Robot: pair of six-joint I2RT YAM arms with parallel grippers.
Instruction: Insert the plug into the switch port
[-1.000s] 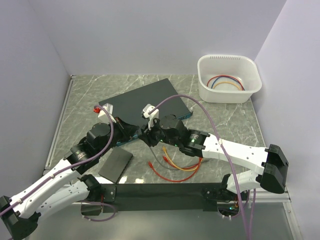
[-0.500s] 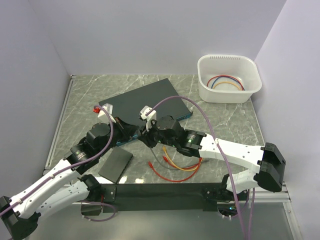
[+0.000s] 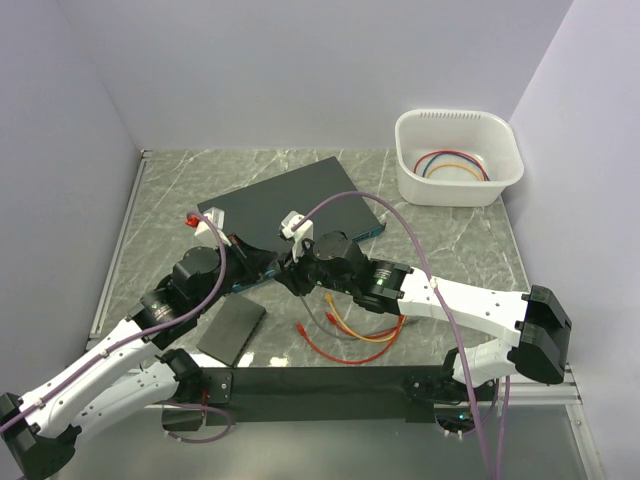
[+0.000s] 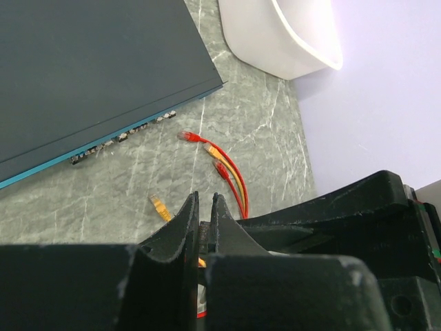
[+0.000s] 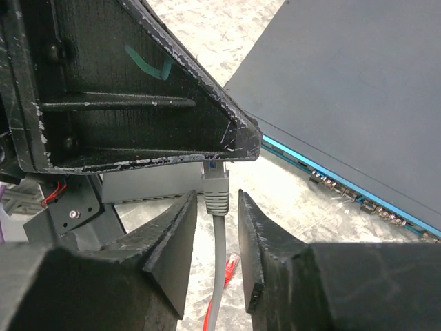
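The switch [image 3: 285,205] is a flat dark grey box with a teal front edge and a row of sockets [image 4: 124,136], lying slantwise mid-table. It also shows in the right wrist view [image 5: 358,89]. My left gripper [image 3: 268,266] sits just in front of that edge, its jaws [image 4: 204,200] nearly closed on the tip of a grey plug. In the right wrist view the grey plug [image 5: 216,186] hangs from the left finger, with its grey cable trailing down. My right gripper [image 5: 215,196] straddles the plug's boot, open, with a gap on each side.
A smaller black slab [image 3: 231,330] lies near the left arm. Loose red and yellow cables [image 3: 350,335] lie in front of the switch, below the right arm. A white tub [image 3: 458,158] holding coiled cables stands at the back right. Purple walls close in three sides.
My right gripper has shifted slightly left, closer to the left gripper and the plug. The left arm and the switch have not moved.
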